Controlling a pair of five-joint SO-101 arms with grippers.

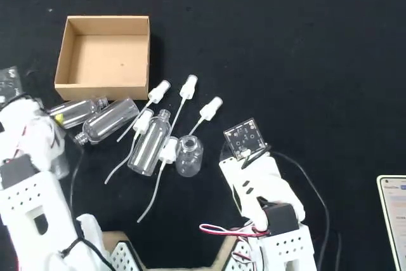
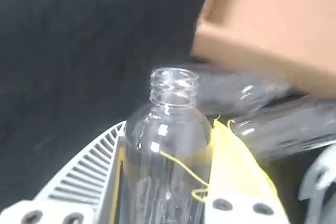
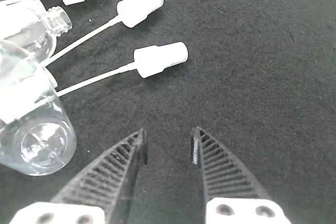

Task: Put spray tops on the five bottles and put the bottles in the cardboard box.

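Note:
My left gripper (image 2: 169, 153) is shut on a clear open-necked bottle (image 2: 170, 98), at the table's left side (image 1: 51, 141) near the cardboard box (image 1: 104, 52). Two clear bottles (image 1: 111, 120) lie just in front of the box, with a third (image 1: 150, 142) and a short one (image 1: 189, 155) further right. Several white spray tops with long tubes lie among them, such as (image 1: 210, 107). My right gripper (image 3: 168, 148) is open over bare black cloth, a little short of a spray top (image 3: 160, 59). The short bottle (image 3: 31, 135) lies beside one of its fingers.
The box is open-topped with nothing inside. A phone (image 1: 393, 214) lies at the right edge of the black cloth. Cables trail behind the right arm (image 1: 266, 201).

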